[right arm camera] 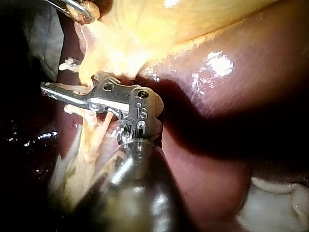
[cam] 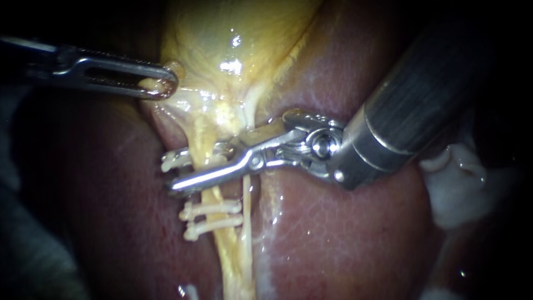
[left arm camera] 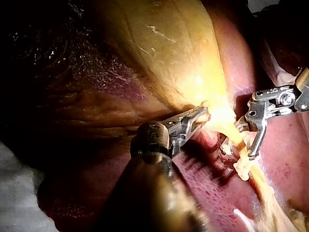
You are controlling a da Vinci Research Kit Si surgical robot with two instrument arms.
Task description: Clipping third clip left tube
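Right instrument [cam: 171,171] jaws narrow, straddling left tube [cam: 202,140], clamped on white clip [cam: 169,162] crossing it; two more clips [cam: 214,209] just nearer on same tube; left instrument [cam: 162,84] jaws grip gallbladder [cam: 222,39] edge, far left.

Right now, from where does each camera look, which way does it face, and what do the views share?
Endoscope view: close in, facing the left tube; left instrument enters from the left, right instrument from the upper right.
Left wrist view: on the left arm, looking along its own shaft to jaws shut on the gallbladder.
Right wrist view: on the right arm, looking along its shaft to the tube.
Shared: all show both instruments' tips and the tube.
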